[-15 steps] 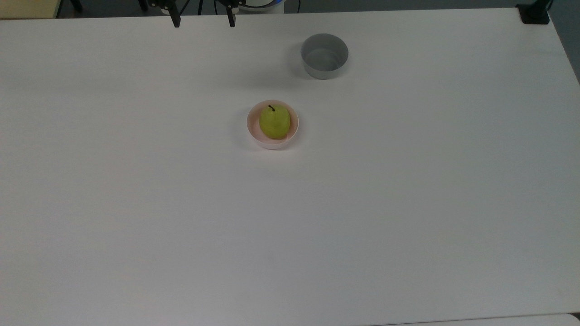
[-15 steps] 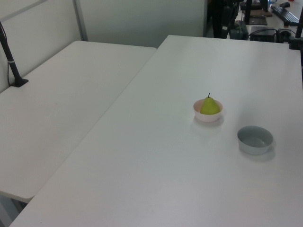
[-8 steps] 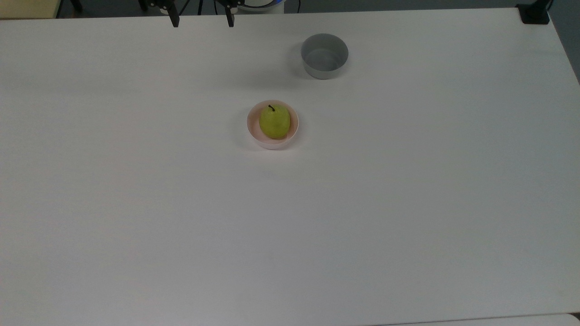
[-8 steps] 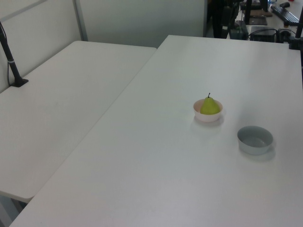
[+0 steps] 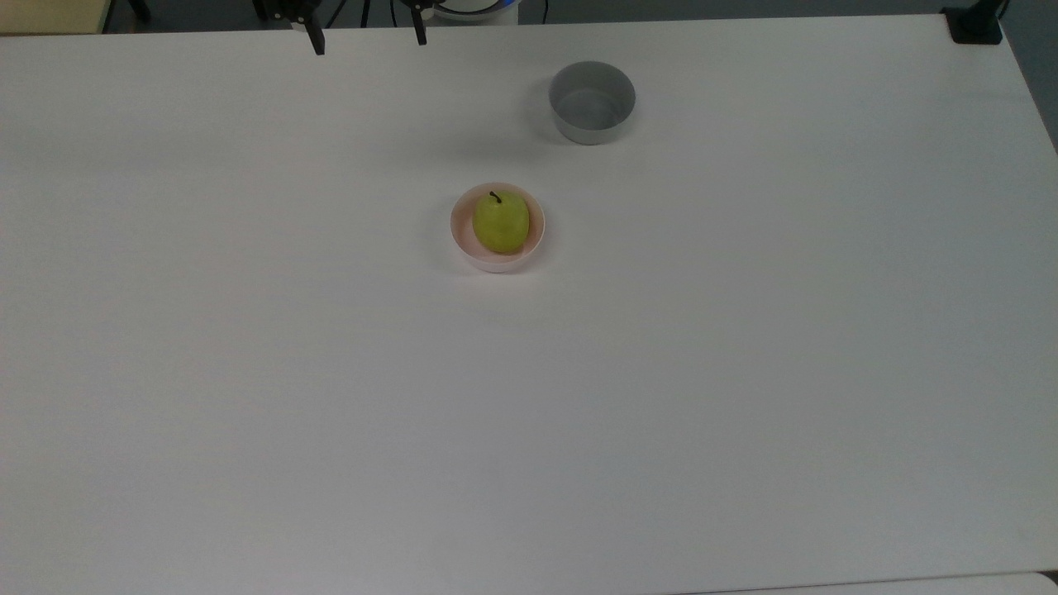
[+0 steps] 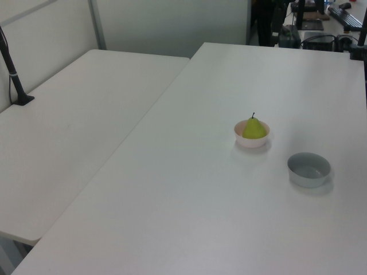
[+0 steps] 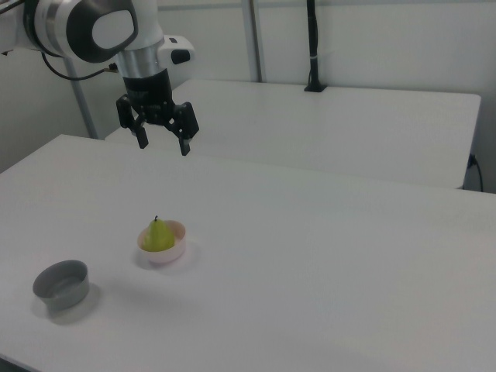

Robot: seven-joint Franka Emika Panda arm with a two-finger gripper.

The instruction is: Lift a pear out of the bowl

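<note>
Pear (image 5: 501,222): rounded, matte yellow-green, dark stem, seated in bowl (image 5: 459,240). Gripper (image 7: 163,143): black fingers spread, empty, high above table (image 5: 331,372).

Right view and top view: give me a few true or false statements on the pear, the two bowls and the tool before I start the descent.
1. The pear sits in the pink bowl with its stem up. True.
2. The grey bowl holds a second pear. False: it is empty.
3. The tool is closed on the pear. False: it hangs open, high above the table, gripping nothing.
4. In the right view, the grey bowl lies to the left of the pink bowl. True.
5. The two bowls touch each other. False: bare table lies between them.
</note>
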